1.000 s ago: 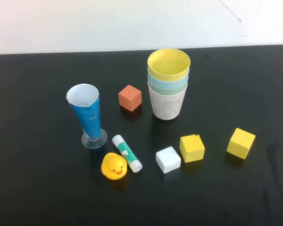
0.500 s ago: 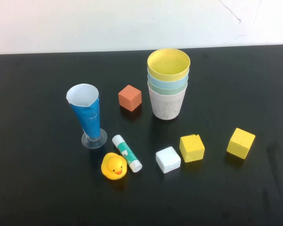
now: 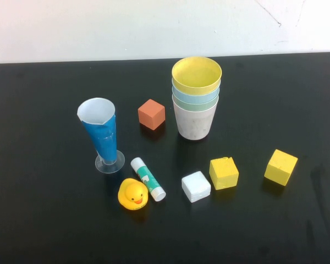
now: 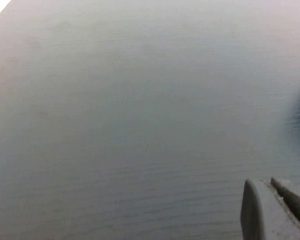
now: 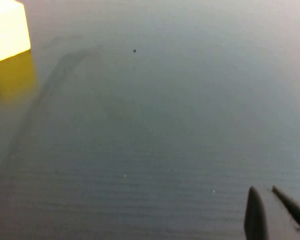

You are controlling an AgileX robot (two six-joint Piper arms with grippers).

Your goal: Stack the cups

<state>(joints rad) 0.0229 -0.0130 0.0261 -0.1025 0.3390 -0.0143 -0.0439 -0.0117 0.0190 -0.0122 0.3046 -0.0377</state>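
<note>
We find the cups (image 3: 196, 99) already nested in one upright stack on the worktop (image 3: 44, 220), yellow on top, then blue, green and white, just beside the brown cube (image 3: 152, 114). Left hand (image 4: 272, 210) is closed and empty, low over bare worktop, out of the high view. Right hand (image 5: 272, 212) is likewise closed and empty, near a yellow cube (image 5: 7, 30). Risk we judge: a careless sweep toward the stack could topple it, or the tall blue glass (image 3: 102, 135) beyond the brown cube.
</note>
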